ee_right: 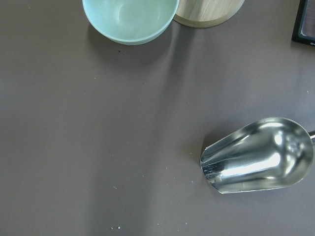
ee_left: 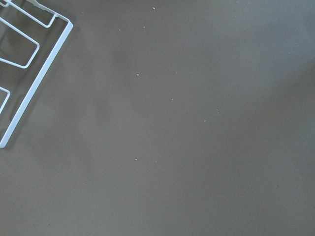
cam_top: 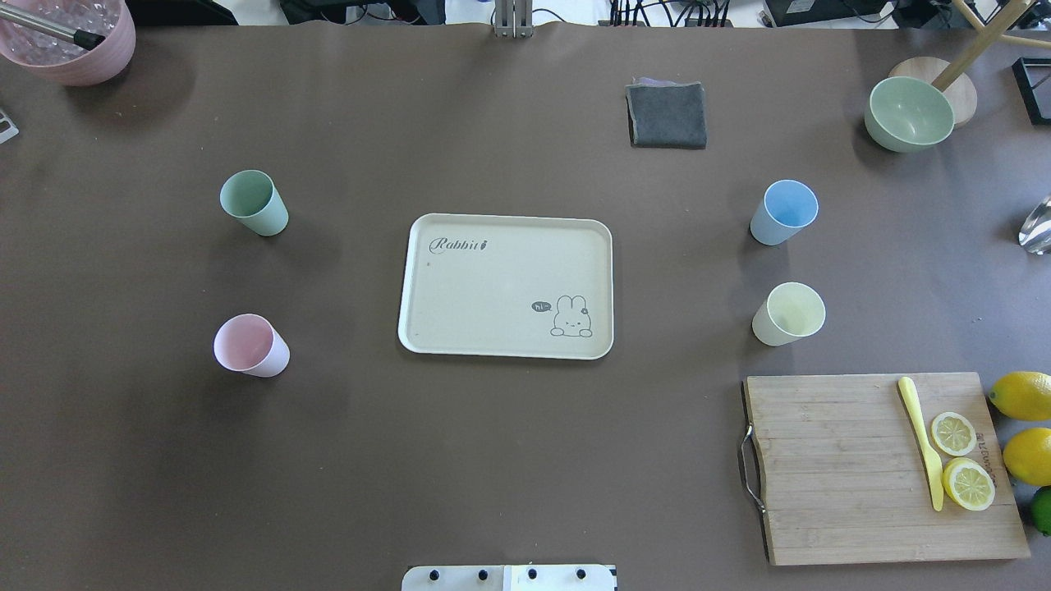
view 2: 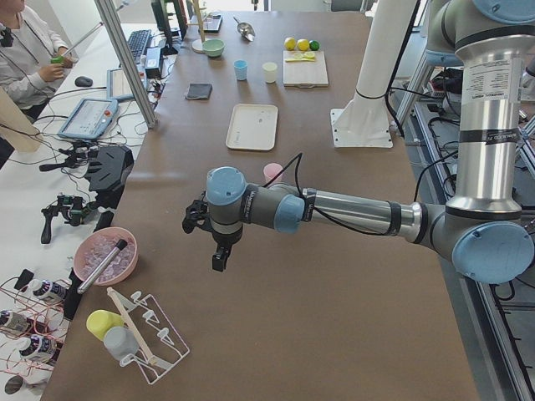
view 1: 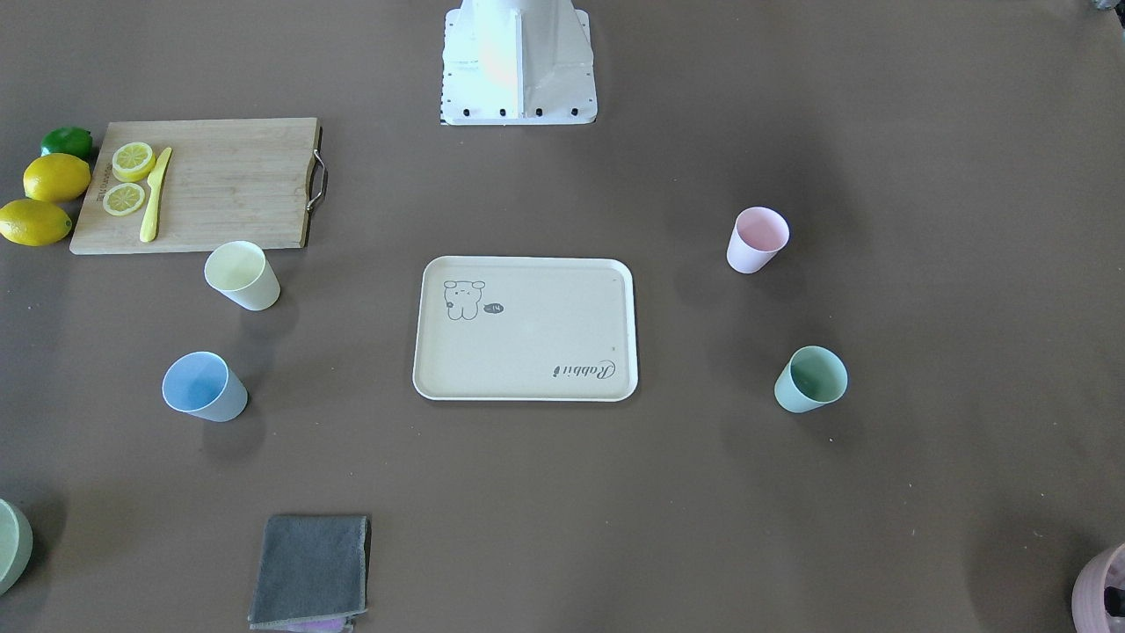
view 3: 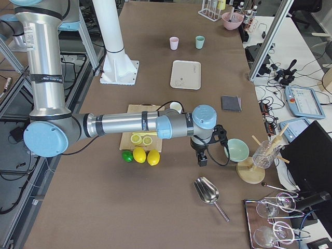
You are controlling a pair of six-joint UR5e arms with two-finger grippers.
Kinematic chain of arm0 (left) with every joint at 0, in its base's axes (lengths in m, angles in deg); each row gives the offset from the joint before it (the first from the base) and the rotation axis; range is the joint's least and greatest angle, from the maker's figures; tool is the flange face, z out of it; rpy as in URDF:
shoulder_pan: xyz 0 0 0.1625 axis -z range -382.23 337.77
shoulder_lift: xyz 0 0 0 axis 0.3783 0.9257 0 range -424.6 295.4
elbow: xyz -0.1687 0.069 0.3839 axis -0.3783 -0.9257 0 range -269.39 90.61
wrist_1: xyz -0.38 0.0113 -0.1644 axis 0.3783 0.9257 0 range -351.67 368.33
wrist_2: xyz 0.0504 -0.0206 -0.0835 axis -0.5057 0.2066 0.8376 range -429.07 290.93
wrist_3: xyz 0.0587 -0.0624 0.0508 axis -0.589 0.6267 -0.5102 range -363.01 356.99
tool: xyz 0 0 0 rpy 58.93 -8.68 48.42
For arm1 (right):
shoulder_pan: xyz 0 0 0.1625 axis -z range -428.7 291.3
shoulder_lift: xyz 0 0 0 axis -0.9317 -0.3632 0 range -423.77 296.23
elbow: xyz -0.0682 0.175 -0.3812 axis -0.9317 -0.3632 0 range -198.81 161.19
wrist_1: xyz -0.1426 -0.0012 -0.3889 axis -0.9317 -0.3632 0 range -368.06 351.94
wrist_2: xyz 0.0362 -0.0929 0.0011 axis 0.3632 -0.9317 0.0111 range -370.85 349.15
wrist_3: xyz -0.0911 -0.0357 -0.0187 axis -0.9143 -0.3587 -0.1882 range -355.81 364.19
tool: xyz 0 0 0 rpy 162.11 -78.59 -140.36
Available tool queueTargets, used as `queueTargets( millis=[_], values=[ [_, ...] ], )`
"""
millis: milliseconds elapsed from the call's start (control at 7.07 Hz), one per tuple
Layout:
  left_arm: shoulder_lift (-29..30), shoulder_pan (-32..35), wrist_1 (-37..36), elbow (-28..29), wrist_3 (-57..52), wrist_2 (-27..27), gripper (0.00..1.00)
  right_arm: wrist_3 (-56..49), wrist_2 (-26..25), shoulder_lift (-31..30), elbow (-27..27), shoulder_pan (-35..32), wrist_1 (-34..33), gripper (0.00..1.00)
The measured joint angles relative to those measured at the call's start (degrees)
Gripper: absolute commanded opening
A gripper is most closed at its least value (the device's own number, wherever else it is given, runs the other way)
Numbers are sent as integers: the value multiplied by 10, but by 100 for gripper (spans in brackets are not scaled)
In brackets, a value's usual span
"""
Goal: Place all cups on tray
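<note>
The cream tray (cam_top: 493,271) lies at the table's middle with nothing on it. Four cups stand upright on the table around it: mint green (cam_top: 253,202) and pink (cam_top: 250,345) on my left, light blue (cam_top: 784,212) and yellow (cam_top: 788,313) on my right. My left gripper (view 2: 219,255) shows only in the exterior left view, hanging over bare table well beyond the pink cup (view 2: 272,172). My right gripper (view 3: 202,158) shows only in the exterior right view, past the cutting board. I cannot tell whether either is open or shut.
A wooden cutting board (cam_top: 829,468) with lemon slices and a yellow knife (cam_top: 921,443) sits front right, beside lemons (cam_top: 1022,396). A grey cloth (cam_top: 667,115), green bowl (cam_top: 908,112), pink bowl (cam_top: 70,37), metal scoop (ee_right: 258,155) and white wire rack (ee_left: 27,64) lie around the edges.
</note>
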Motion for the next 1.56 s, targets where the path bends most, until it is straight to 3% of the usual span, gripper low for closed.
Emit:
queueTargets(
  millis=[849, 1557],
  values=[
    [-23, 8, -15, -19, -1, 4, 98, 3, 0, -9, 6, -2, 4, 100],
    [-23, 5, -1, -20, 15, 5, 98, 11, 45, -52, 40, -2, 6, 100]
  ],
)
